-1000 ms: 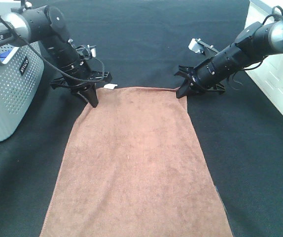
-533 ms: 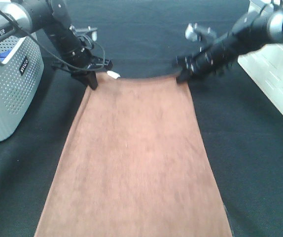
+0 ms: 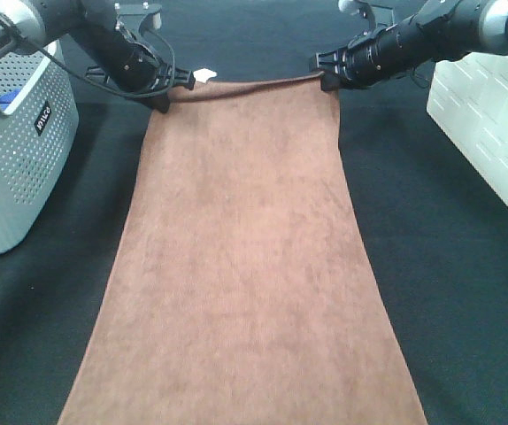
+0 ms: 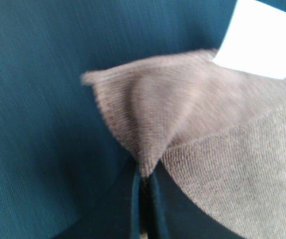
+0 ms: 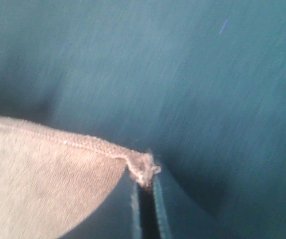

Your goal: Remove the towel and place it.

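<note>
The brown towel point(image 3: 241, 266) stretches lengthwise down the middle of the black table cloth point(image 3: 457, 292), its near end running off the bottom of the exterior view. My left gripper point(image 3: 163, 93) is shut on the towel's far left corner, beside the small white tag point(image 3: 203, 74). My right gripper point(image 3: 327, 81) is shut on the far right corner. In the left wrist view the pinched corner point(image 4: 143, 149) bunches between the jaws, the tag point(image 4: 260, 40) next to it. The right wrist view shows the hemmed corner point(image 5: 144, 169) clamped at the jaw tips.
A grey perforated basket point(image 3: 11, 150) stands at the left edge of the table. A white crate point(image 3: 493, 115) stands at the right edge. The black cloth lies bare on both sides of the towel.
Both grippers have moved toward the far side of the table, each keeping its corner. The towel's far edge went with them, so the towel now reaches much farther back.
</note>
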